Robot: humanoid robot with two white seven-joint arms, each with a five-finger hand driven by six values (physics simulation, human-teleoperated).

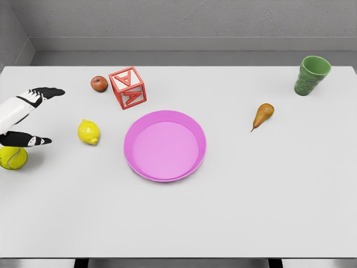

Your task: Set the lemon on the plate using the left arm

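Observation:
A yellow lemon (88, 132) lies on the white table, left of the pink plate (165, 167). My left hand (43, 117) comes in from the left edge, a short way left of the lemon and not touching it. Its fingers (47, 92) and thumb (37, 141) are spread wide apart and hold nothing. The plate's bowl holds nothing. The right arm does not show in the head view.
A yellow-green tennis ball (12, 158) sits under the left hand at the left edge. A red apple (99, 84) and a red letter block (128, 87) stand behind the lemon. A brown pear (263, 115) and a green cup (311, 75) are at the right.

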